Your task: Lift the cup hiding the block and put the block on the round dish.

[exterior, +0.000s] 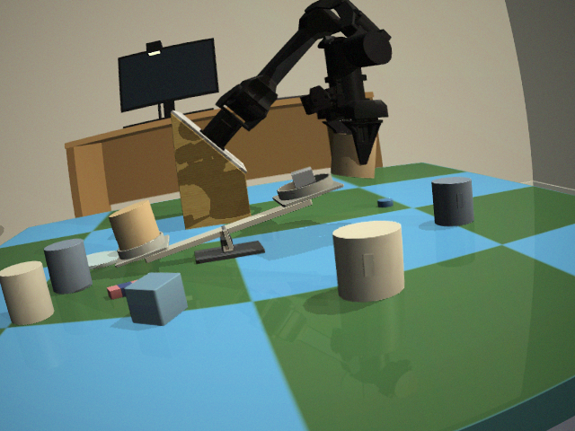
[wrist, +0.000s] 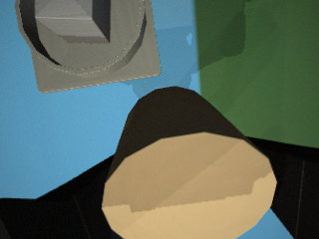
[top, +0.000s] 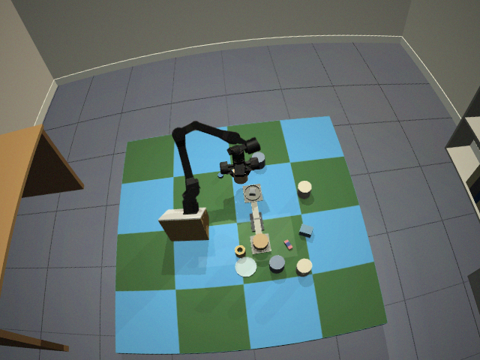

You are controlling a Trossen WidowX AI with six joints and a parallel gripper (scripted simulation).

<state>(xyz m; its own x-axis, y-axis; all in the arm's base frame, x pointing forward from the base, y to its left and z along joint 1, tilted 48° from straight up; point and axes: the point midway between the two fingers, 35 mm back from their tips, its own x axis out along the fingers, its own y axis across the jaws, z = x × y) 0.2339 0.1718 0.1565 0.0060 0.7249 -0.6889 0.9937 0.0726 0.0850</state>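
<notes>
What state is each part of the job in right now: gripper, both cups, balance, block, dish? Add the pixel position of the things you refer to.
Gripper (top: 240,176) (exterior: 346,148): shut on the lifted cup.
Lifted cup (top: 241,179) (exterior: 346,162) (wrist: 189,184): held in the air, off the balance.
Other cup (top: 260,241) (exterior: 135,225): standing on the low end, tilted with it.
Balance beam (top: 256,212) (exterior: 195,242): tipped, the block's end high.
Gray block (top: 252,191) (exterior: 303,177) (wrist: 67,20): uncovered, on the raised end.
Round dish (top: 245,266) (exterior: 102,259): bare, no cup above.
</notes>
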